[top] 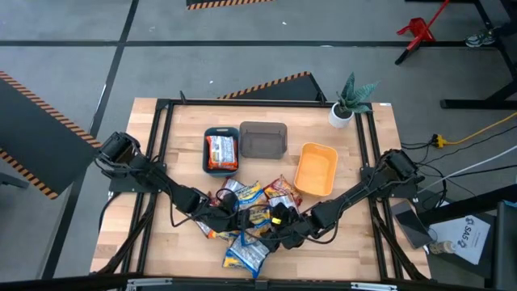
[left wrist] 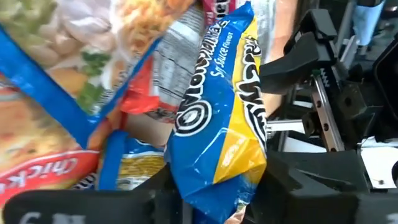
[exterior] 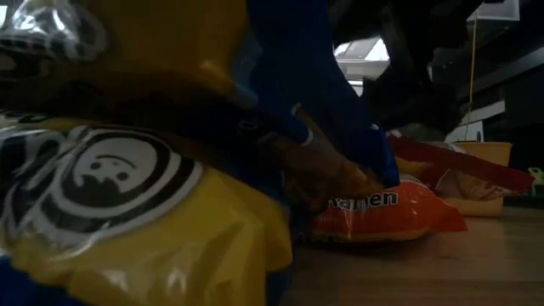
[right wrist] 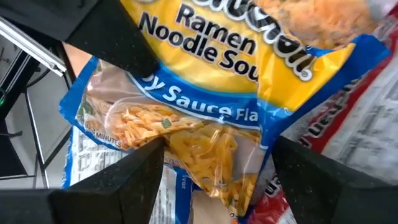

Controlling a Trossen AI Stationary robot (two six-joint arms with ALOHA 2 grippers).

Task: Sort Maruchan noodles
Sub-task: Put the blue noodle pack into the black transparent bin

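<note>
A heap of Maruchan noodles packets [top: 246, 218] lies near the table's front middle. Both grippers meet over it. My left gripper [left wrist: 217, 193], coming from the left [top: 241, 215], is shut on one end of a yellow-and-blue soy sauce packet [left wrist: 221, 124]. My right gripper [right wrist: 214, 165], coming from the right [top: 284, 229], is part open around the other end of what looks like the same packet [right wrist: 217, 93]. An orange-red packet [top: 221, 152] lies flat in the teal tray [top: 207, 153]. My left gripper pinches the packet's narrow crumpled end [left wrist: 189, 183] between its two fingers. The packet runs away from the fingers toward the other gripper's dark finger [left wrist: 292, 59]. Whether it rests on the heap cannot be told. My right gripper has the packet's clear-window end [right wrist: 180, 149] between its two part-open fingers, one on each long edge. The plastic is bunched narrower there. The fingers slant down from the table's right side. The left gripper's dark finger [right wrist: 106, 37] lies on the packet's far part.
Behind the heap stand a grey tray [top: 263, 139] and an orange tray [top: 316, 168]. A potted plant [top: 349, 101] is at the far right corner. In the low view a yellow packet [exterior: 127, 195] fills the foreground, with an orange packet [exterior: 382, 212] behind it.
</note>
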